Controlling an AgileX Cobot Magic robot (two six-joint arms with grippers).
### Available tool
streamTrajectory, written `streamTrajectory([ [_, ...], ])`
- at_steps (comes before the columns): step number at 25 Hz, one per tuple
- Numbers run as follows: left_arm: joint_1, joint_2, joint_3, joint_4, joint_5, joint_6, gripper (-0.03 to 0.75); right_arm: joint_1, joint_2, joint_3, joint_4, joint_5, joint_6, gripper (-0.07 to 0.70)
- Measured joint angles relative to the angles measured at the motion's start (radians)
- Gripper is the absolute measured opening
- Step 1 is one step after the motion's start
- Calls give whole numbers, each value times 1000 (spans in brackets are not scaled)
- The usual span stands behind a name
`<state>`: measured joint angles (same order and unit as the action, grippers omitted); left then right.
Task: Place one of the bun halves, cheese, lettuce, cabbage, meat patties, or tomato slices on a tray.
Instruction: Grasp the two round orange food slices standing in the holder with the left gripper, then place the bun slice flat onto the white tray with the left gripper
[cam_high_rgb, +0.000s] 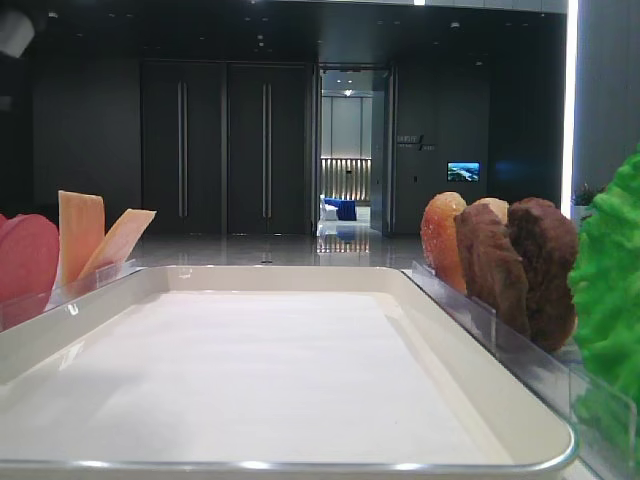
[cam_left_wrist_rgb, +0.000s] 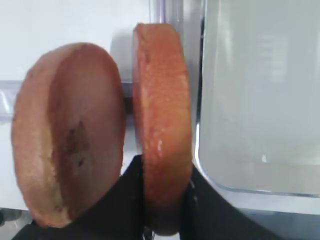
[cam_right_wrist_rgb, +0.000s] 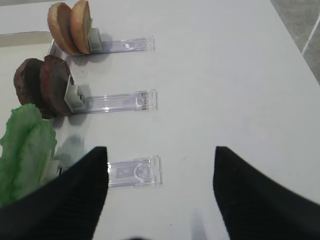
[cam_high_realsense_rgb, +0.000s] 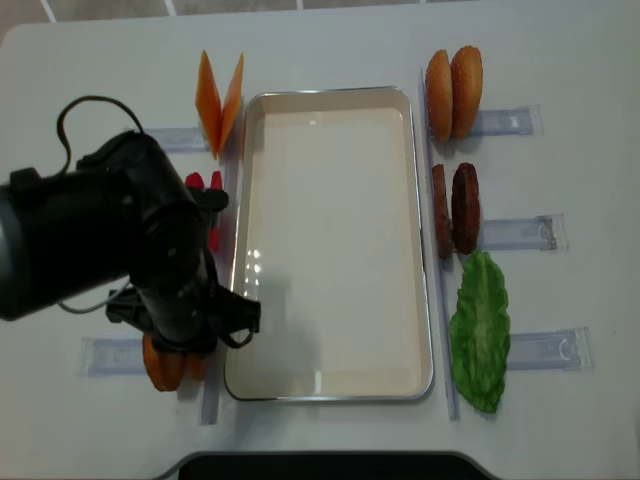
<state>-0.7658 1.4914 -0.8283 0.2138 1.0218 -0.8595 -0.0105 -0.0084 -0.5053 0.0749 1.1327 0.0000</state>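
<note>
In the left wrist view my left gripper (cam_left_wrist_rgb: 164, 167) is shut on a bun half (cam_left_wrist_rgb: 162, 100) that stands on edge, one black finger against each face. A second bun half (cam_left_wrist_rgb: 70, 130) stands just left of it. From above, this pair (cam_high_realsense_rgb: 165, 368) sits under my left arm, beside the near-left corner of the cream tray (cam_high_realsense_rgb: 330, 240). My right gripper (cam_right_wrist_rgb: 160, 149) hangs open over bare table, nothing between its fingers, to the right of the lettuce (cam_right_wrist_rgb: 25, 150). Meat patties (cam_right_wrist_rgb: 45, 87) and another two bun halves (cam_right_wrist_rgb: 70, 25) stand beyond it.
Tomato slices (cam_high_realsense_rgb: 205, 182) and cheese (cam_high_realsense_rgb: 220, 100) stand left of the tray. Clear plastic holders (cam_right_wrist_rgb: 132, 172) lie on the white table beside each food. The tray's rim (cam_left_wrist_rgb: 200, 160) runs close to the right of the held bun.
</note>
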Motion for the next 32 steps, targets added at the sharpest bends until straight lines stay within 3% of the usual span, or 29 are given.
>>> streamTrajectory([
  [3, 0, 1, -82, 4, 37, 14, 126, 0, 0, 0, 0, 0, 0, 433],
  [10, 0, 1, -311, -6, 46, 59, 125, 0, 0, 0, 0, 0, 0, 433],
  [16, 0, 1, -351, 0, 65, 88, 125, 0, 0, 0, 0, 0, 0, 433],
  [18, 1, 1, -351, -31, 40, 125, 124, 0, 0, 0, 0, 0, 0, 433],
  [23, 55, 2, -351, -219, -87, 259, 124, 0, 0, 0, 0, 0, 0, 433],
  [28, 82, 3, -351, -277, -134, 345, 123, 0, 0, 0, 0, 0, 0, 433],
  [32, 109, 6, -351, -417, -215, 441, 123, 0, 0, 0, 0, 0, 0, 433],
])
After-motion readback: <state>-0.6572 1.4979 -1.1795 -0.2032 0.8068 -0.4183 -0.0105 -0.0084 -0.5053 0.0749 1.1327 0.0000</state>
